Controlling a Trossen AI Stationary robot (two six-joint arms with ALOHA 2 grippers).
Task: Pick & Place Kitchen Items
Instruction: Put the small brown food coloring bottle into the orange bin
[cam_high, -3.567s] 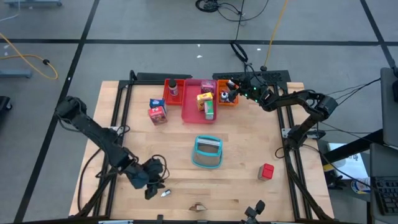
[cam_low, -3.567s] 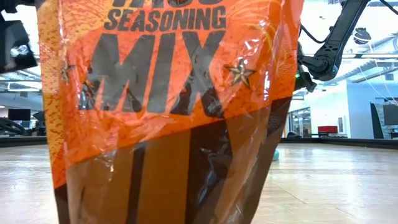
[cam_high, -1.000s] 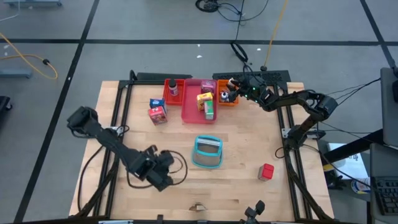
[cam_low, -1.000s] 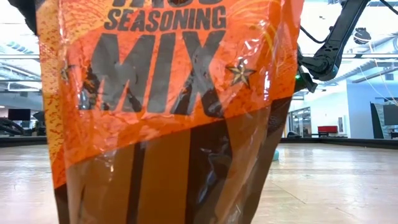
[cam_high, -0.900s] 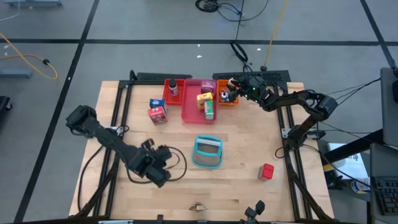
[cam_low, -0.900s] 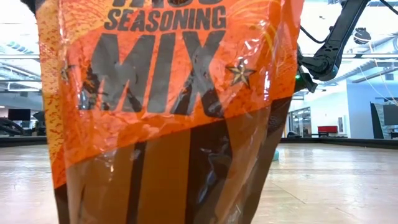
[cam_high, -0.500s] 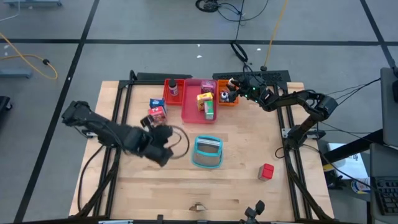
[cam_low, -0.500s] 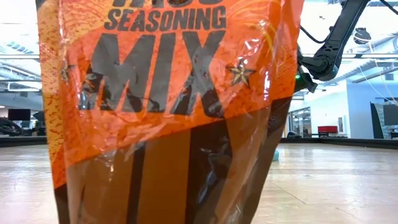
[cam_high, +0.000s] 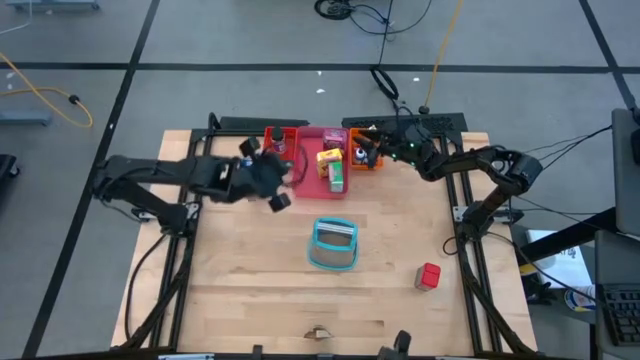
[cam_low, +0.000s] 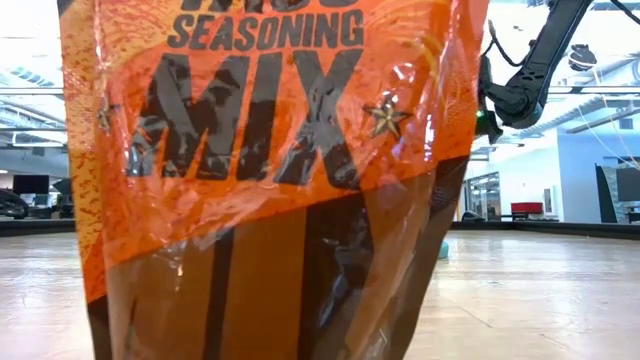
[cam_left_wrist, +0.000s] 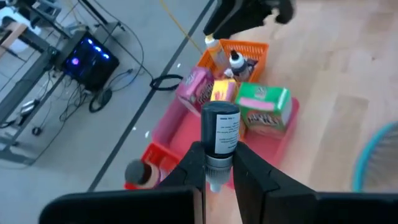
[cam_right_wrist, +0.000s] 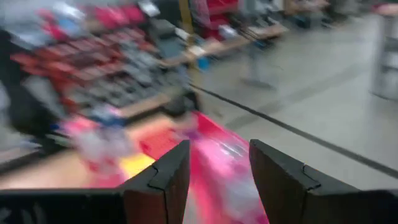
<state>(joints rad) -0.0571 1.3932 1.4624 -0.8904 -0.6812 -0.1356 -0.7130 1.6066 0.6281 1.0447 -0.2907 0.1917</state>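
1. The left gripper (cam_high: 272, 190) is now seen at the far side of the table (cam_high: 240, 300), by the red tray (cam_high: 272, 135) and the pink tray (cam_high: 305, 175); in the earliest frame it was low at the near left edge, and half a second ago it was mid-table left of the teal basket (cam_high: 334, 245).
2. Its fingers (cam_left_wrist: 189, 168) are clenched on a small dark bottle (cam_left_wrist: 219, 134) with a white label, held by the neck, above the pink tray in the left wrist view.
3. The red-blue carton seen earlier left of the pink tray is now hidden under the left arm in the high view.
4. The yellow carton (cam_high: 329, 158) and green carton (cam_high: 337, 180) lie unchanged in the pink tray; the green carton (cam_left_wrist: 264, 109) and a pink packet (cam_left_wrist: 194, 87) are also seen from the left wrist.
5. The right gripper (cam_high: 368, 142) is held over the orange tray (cam_high: 362, 160), barely shifted from earlier; its fingers (cam_right_wrist: 165, 177) stand apart with nothing seen between them.
6. A small bottle (cam_high: 278, 143) remains in the red tray.
7. The red cube (cam_high: 430, 275) and the basket are unmoved.
8. The low view is blocked by an orange seasoning-mix packet (cam_low: 270, 150), as before.
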